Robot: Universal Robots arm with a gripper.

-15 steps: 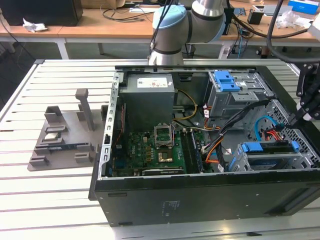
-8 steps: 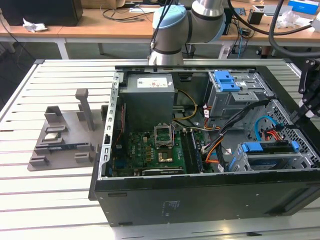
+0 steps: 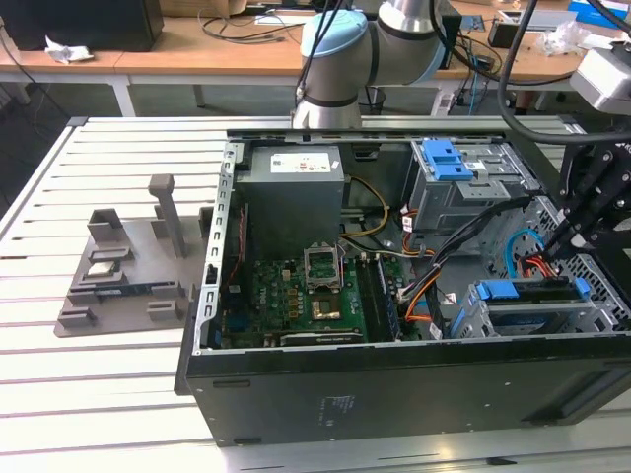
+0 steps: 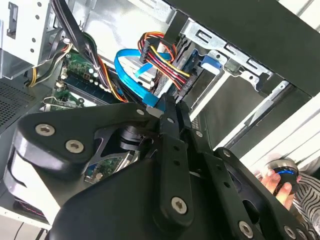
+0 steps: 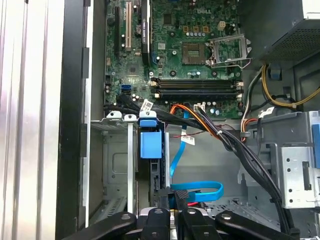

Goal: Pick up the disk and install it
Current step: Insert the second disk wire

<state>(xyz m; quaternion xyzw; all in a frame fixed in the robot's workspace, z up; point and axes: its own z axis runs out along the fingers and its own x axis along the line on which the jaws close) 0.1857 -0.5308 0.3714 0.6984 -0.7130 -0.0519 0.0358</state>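
The gripper [image 5: 172, 210] is part open near the disk [image 5: 159, 175], edge-on in its bay: rigid, fairly heavy, shock-sensitive, best held by its side rails.

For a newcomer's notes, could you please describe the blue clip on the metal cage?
In the open computer case, on the exterior view's right of the grey power supply, stands a metal cage. The blue clip tops it; other blue parts sit lower.
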